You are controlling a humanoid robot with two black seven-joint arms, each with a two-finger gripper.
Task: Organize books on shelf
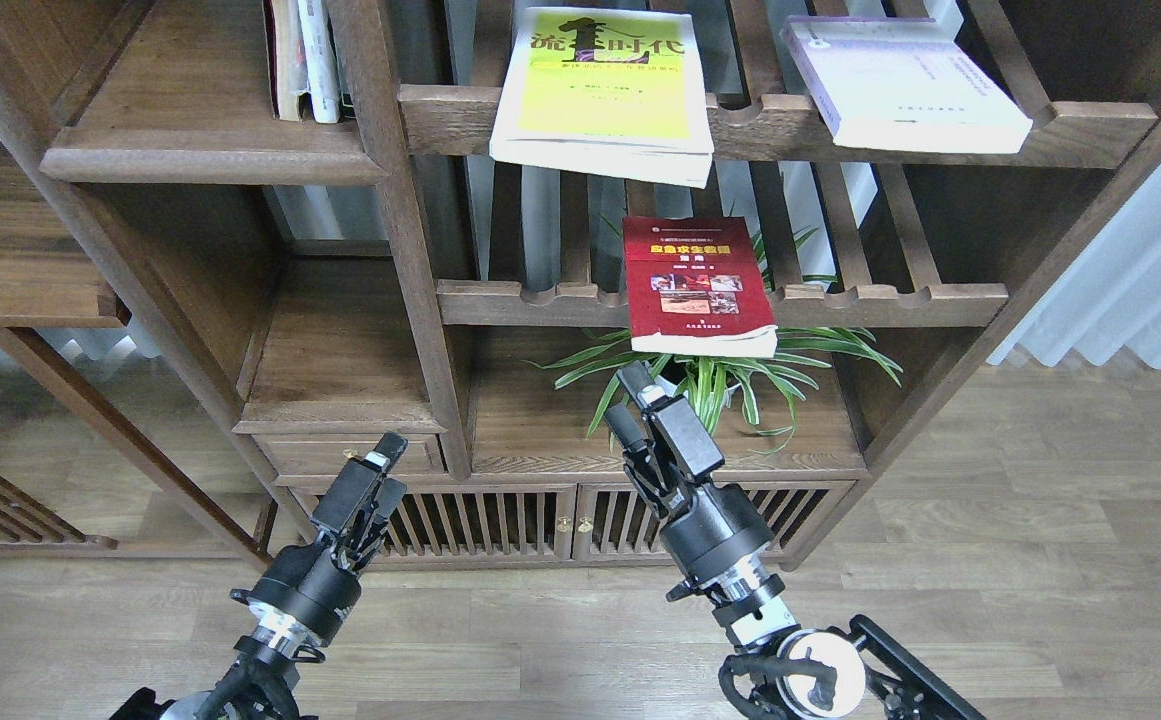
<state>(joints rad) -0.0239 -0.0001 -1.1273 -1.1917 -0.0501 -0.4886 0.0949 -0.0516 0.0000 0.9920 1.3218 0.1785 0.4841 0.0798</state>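
Far left, upper compartment: solid dark-brown shelf [190, 150] with rounded front edge, carrying a few thin upright books [305, 60] at its right end. Below and nearer, left gripper [390, 468] raised in front of a small drawer [350, 455], fingers close together with nothing between them, well apart from any book. Centre top: yellow-green book [605, 85] with big black title lying flat, cover up, across the upper slatted rack [780, 125], its near edge overhanging the notched front rail. Lower down, dark red book [695, 285] lying flat on the lower slatted rack [880, 300], also jutting past the rail. Just beneath it, right gripper [625, 395] pointing up toward the red book's near edge, fingers parted by a narrow gap, empty, tips near but apart from the book. Behind the gripper, a striped green plant [730, 385] on the wooden ledge under the rack. Upper right: pale lavender-white book [900, 85] lying flat and angled across the same upper rack, one corner over the rail. Far right, pale curtain [1140, 270] above wooden floor [1040, 500]
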